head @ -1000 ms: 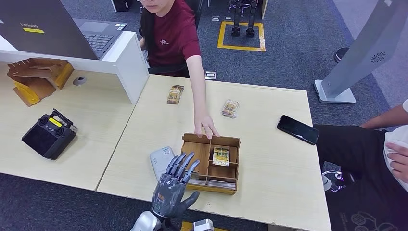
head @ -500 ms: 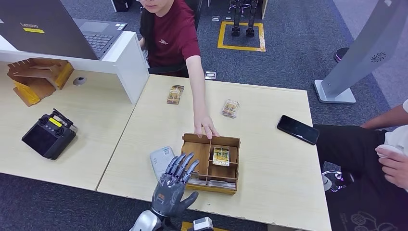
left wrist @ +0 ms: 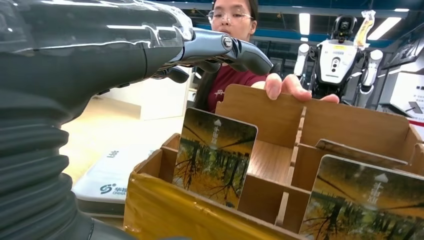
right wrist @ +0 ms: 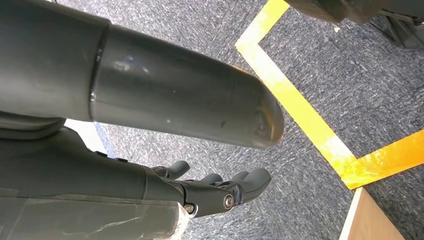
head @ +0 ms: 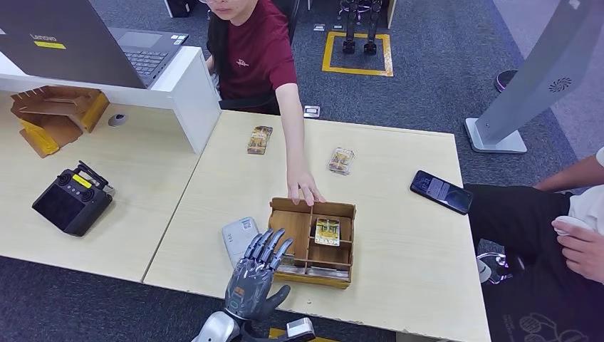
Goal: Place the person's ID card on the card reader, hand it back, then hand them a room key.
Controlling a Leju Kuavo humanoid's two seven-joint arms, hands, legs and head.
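Observation:
My left hand (head: 258, 274) hovers with its fingers spread and nothing in it, over the near left corner of the wooden divided box (head: 318, 278). A room key card (head: 327, 231) lies in a middle compartment. In the left wrist view two picture cards (left wrist: 214, 157) stand in the box's (left wrist: 190, 217) near slots, below my fingers (left wrist: 225, 47). The white card reader (head: 238, 239) lies just left of the box. The person's hand (head: 305, 187) rests on the box's far rim. My right hand (right wrist: 220, 189) hangs empty over the carpet, fingers loosely extended.
Two more cards (head: 259, 140) (head: 341, 161) lie on the far half of the table. A phone (head: 441, 192) sits at the right edge near a second person (head: 580, 242). A black controller (head: 72, 199) and a laptop (head: 85, 43) are on the left desk.
My left hand has drawn back slightly toward me. The phone's screen has lit up. The seated person's hand at the right has shifted.

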